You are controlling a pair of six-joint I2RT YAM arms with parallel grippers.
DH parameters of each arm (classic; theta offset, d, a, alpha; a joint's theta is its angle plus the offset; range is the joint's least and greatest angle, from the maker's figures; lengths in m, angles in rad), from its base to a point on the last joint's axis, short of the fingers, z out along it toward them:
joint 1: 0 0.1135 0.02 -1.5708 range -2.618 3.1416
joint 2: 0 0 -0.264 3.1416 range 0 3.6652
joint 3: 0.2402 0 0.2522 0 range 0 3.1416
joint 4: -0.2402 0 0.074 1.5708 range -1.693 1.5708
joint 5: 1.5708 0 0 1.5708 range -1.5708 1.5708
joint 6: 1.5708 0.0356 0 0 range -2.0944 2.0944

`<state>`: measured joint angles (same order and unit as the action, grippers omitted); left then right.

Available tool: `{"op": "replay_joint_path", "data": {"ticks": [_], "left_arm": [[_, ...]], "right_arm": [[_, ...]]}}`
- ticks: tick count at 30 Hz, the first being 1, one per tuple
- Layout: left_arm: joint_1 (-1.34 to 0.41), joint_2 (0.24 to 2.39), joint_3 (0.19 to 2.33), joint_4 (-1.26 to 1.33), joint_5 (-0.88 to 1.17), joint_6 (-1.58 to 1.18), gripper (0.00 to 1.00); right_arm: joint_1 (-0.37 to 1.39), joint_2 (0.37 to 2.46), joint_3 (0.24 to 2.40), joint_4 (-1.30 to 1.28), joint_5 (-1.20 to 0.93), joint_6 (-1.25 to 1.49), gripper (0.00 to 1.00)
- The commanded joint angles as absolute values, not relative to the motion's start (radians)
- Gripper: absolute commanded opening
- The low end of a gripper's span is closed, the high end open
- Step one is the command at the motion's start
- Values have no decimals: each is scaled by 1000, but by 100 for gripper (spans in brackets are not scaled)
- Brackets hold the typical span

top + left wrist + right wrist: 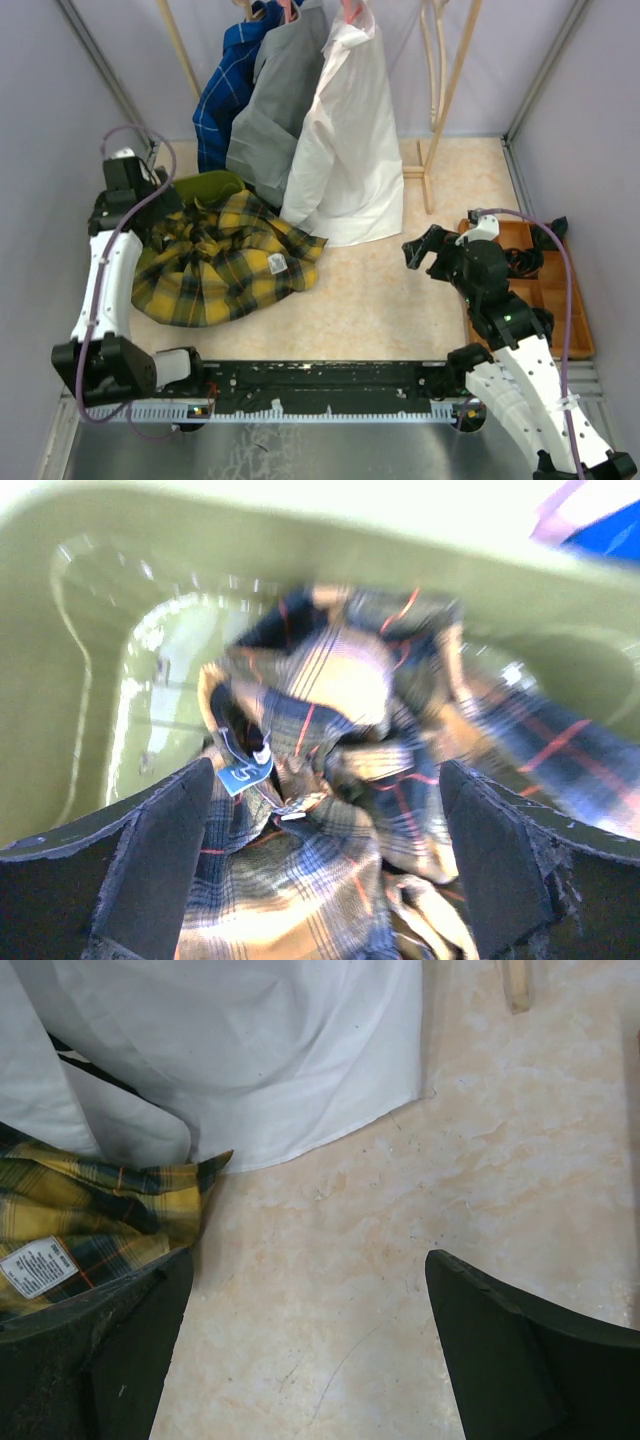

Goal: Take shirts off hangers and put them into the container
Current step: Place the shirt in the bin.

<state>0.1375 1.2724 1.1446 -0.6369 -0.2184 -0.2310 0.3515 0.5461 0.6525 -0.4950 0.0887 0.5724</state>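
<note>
Spilling from the olive container (207,184), crumpled plaid shirt (222,266) lies under spread left claw (324,785).

A pale beige, marbled table (390,300) fills the enclosure, shut in by plain lavender-grey walls (45,120) with slim metal corner posts (546,65). Straight pale wooden rack poles (457,85) rise at the back. The light is soft and even
</note>
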Motion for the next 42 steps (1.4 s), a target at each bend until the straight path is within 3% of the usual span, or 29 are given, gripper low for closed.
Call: {"op": "replay_joint_path", "data": {"ticks": [1, 6, 9, 15, 22, 25, 27, 42], "left_arm": [[141, 1135, 1286, -666, -172, -214, 99], [117, 1054, 1306, -703, 25, -249, 95], [2, 982, 1229, -685, 114, -282, 90], [-390, 937, 1205, -696, 30, -376, 86], [-648, 1034, 1176, -709, 21, -274, 86], [-795, 1110, 1172, -711, -116, -229, 98], [-865, 1162, 1155, -691, -186, -169, 99], [-934, 1530, 1120, -593, -276, 236, 99]], "right_arm": [[355, 543, 674, -464, 106, 557, 99], [354, 554, 655, -431, 100, 566, 99], [355, 577, 661, -419, 89, 571, 99], [356, 607, 673, -412, 78, 579, 99], [355, 601, 658, -412, 87, 581, 99], [355, 602, 659, -416, 85, 586, 99], [355, 598, 658, -421, 88, 586, 99], [356, 550, 658, -468, 108, 589, 99]]}}
